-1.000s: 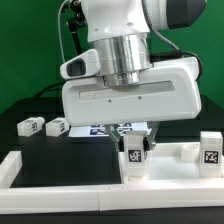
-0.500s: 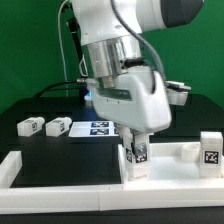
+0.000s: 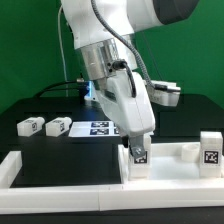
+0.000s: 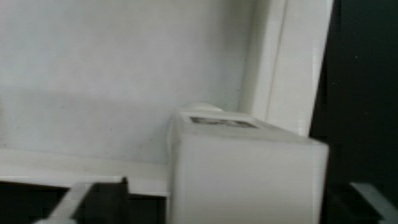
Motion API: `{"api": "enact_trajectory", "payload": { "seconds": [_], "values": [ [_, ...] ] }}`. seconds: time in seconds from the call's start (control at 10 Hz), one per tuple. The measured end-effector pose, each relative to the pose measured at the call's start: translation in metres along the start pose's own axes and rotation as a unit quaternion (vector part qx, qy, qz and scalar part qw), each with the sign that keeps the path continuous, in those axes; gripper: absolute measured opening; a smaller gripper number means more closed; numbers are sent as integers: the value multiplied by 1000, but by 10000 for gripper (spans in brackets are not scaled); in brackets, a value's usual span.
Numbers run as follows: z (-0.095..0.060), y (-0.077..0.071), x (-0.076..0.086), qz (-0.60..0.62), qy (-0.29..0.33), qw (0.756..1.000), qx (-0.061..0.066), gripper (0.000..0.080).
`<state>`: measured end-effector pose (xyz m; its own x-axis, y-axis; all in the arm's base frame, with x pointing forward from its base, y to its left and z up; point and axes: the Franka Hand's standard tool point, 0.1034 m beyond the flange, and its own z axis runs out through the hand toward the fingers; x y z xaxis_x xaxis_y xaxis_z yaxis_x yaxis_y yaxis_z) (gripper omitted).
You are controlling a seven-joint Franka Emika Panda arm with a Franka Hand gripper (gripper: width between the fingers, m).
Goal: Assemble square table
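The white square table top (image 3: 176, 166) lies at the exterior view's right. One tagged white leg (image 3: 138, 157) stands upright at its near left corner, another leg (image 3: 210, 150) at its right. My gripper (image 3: 137, 142) hangs straight over the left leg with its fingers on either side. In the wrist view that leg (image 4: 249, 165) stands between the jaws of my gripper (image 4: 231, 203), with a dark gap on each side, so the jaws are open. The tray's flat inside (image 4: 107, 90) and raised rim (image 4: 267, 60) fill most of the rest of that view.
Two loose tagged legs (image 3: 30, 126) (image 3: 58, 126) lie on the black table at the exterior view's left. The marker board (image 3: 100, 128) lies behind the arm. A long white barrier strip (image 3: 60, 176) runs along the front.
The hand has turned about its own axis over the leg, and the jaws are about as far apart as before. The leg stays upright in place.
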<state>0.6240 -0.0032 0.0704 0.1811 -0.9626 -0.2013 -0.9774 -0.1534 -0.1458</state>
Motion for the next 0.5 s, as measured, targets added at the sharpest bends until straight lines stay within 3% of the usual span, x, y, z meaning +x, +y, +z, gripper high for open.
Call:
{"api": "enact_trajectory", "payload": {
  "seconds": [0.1, 0.2, 0.3, 0.5],
  "values": [
    [-1, -1, -1, -136, 11, 991, -9, 599],
    [-1, -2, -4, -238, 13, 971, -18, 599],
    [-1, -2, -3, -262, 13, 965, -17, 639],
    [-1, -1, -2, -329, 11, 944, -19, 647]
  ]
}}
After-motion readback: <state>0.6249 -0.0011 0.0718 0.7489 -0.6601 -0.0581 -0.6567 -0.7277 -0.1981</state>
